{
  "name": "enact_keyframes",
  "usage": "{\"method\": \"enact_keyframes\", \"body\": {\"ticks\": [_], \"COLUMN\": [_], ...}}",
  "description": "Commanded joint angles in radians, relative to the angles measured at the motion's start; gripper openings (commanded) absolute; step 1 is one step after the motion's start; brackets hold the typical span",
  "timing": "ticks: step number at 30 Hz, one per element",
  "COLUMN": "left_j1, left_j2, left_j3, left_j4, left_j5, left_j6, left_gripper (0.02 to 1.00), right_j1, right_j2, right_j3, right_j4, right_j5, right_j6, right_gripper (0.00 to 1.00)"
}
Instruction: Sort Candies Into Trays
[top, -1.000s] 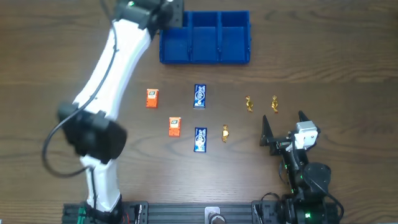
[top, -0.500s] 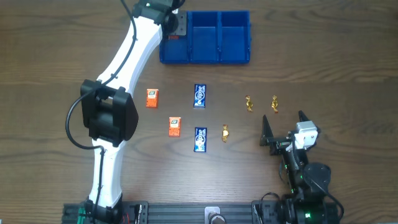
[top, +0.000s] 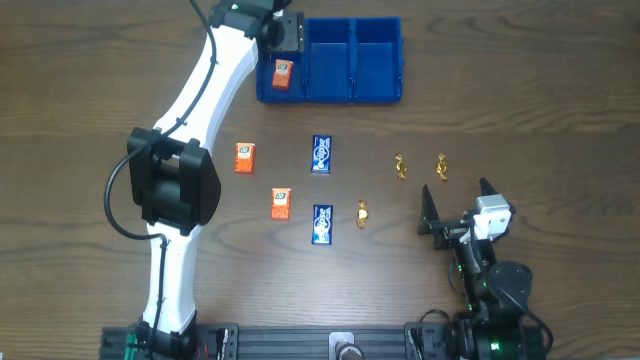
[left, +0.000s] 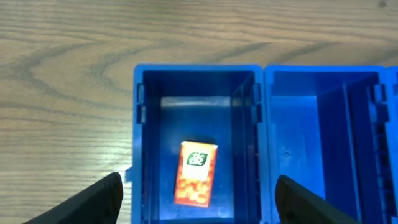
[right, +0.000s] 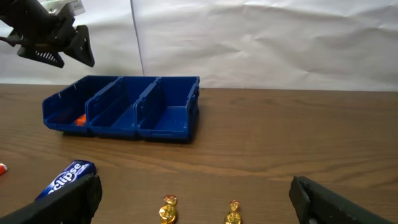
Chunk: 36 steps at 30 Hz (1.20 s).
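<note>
Candies (top: 321, 224): seven lie loose on the desk (top: 560, 120), one is in the tray.

Blue tray (top: 330, 96) stands at the far side, three compartments side by side. The middle and right ones look empty from above.

Left end effector (top: 284, 34) hangs over the left compartment, fingers spread wide, holding nothing. Directly below it an orange box (left: 198, 172) lies flat on the compartment floor, apart from the fingers.

Right end effector (top: 456, 200) is raised at the near right, also wide and empty.

Two blue packs (top: 321, 155) (top: 321, 226) lie mid-desk, long axes near-far. Two orange boxes (top: 245, 158) (top: 281, 203) lie left of them, on the near side of the tray and on the left arm's side, long axes also roughly near-far. Three gold sweets (top: 400, 166) (top: 441, 166) (top: 363, 212) lie right of centre, close to the right end effector.

Judgement: the next orange box is a left-arm pick. Draw back toward the near side, then descend with the fingers closing across the short width. The gold sweets suit the right arm.
</note>
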Motion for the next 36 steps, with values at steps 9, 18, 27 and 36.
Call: {"method": "enact_keyframes", "body": {"ticks": [9,18,27,36], "left_j1": [-0.155,-0.089,-0.031,0.008], "left_j2": [-0.675,-0.651,-0.542,-0.502], "left_j3": [-0.71,-1.098,-1.108,-1.111], "left_j4": [0.121,0.286,0.286,0.266], "left_j5": [-0.118,-0.006,0.034,0.084], "left_j6": [-0.076,-0.143,-0.143,-0.124], "left_gripper": [0.812,0.807,0.803,0.781], "right_j1": [0.006,0.006,0.006,0.006], "right_j2": [-0.004,-0.004,-0.004,-0.004], "right_j3": [-0.002,-0.002,-0.002,-0.002], "right_j4": [-0.005,-0.005,-0.005,-0.005], "right_j5": [0.005,0.005,0.005,0.005], "right_j6": [0.009,0.009,0.01,0.009], "right_gripper": [0.998,0.998,0.998,0.998]}}
